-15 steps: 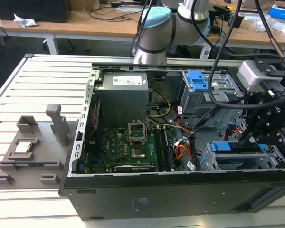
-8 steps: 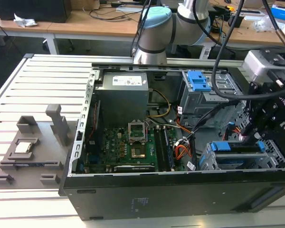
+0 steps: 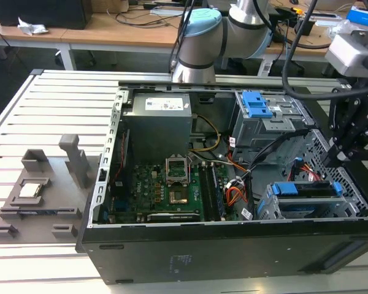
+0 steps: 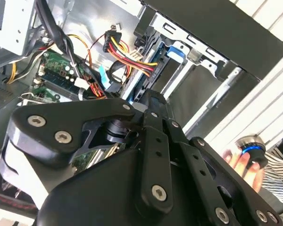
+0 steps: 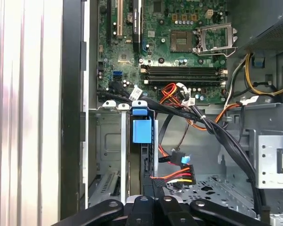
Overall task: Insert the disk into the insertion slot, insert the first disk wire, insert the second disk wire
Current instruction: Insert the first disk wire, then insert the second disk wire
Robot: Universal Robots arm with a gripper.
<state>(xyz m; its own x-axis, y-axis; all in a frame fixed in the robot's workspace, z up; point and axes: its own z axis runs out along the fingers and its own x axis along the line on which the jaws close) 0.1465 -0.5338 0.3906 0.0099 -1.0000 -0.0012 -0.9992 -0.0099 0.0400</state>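
Note:
The disk (image 3: 306,188) in its bright blue frame lies in the insertion slot (image 3: 271,209), the low grey cage at the exterior view's lower right. In the first wrist view the disk's blue tab (image 5: 141,130) sits at the cage's far end. A disk wire (image 5: 175,177) of red, orange and yellow strands runs to a black plug at the disk's end. My gripper (image 3: 340,154) hangs over that end with its fingers (image 5: 153,203) drawn together. A second, blue-tipped wire (image 5: 180,158) lies loose beside it.
The open computer case (image 3: 233,251) holds a motherboard (image 3: 165,190), a power supply (image 3: 156,119) and a taller grey bay with a blue latch (image 3: 257,104). A grey fixture (image 3: 43,190) lies at the exterior view's left. A hand (image 4: 240,162) holds a blue-ringed knob beside the case.

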